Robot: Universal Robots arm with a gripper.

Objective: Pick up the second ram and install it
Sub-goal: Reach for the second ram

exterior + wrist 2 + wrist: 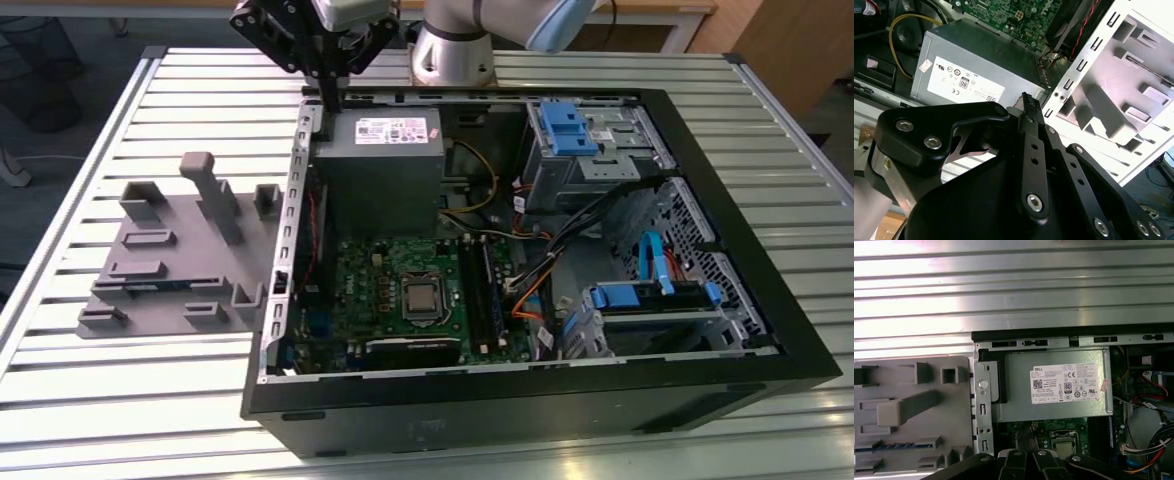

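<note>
Ram (896,445) is lying flat in a low slot of the grey tray (954,415), blue-green edge facing up, nothing touching it. In the exterior view it is showing as a thin bluish strip (158,286) near the middle of the tray (160,262). Tray is sitting on the slatted metal table (134,380), just beside the open computer case (747,200), on the exterior view's left of it. Gripper (328,106) is hanging well apart from the ram, over the far corner of the case wall next to the power supply (380,160). In the second wrist view the fingers are pressing together at the tip (1025,97) and gripping nothing, so it is closed and empty. Arm (454,50) is standing on the table behind the case. Power supply (1054,390) is lying label up, with the motherboard (387,270) directly below it in the exterior view. Processor socket (423,295) is sitting mid-board, dark memory slots (477,290) running alongside it; cannot tell what is filling them. Blue drive cages (574,130) are sitting on the exterior view's right side of the case.
</note>
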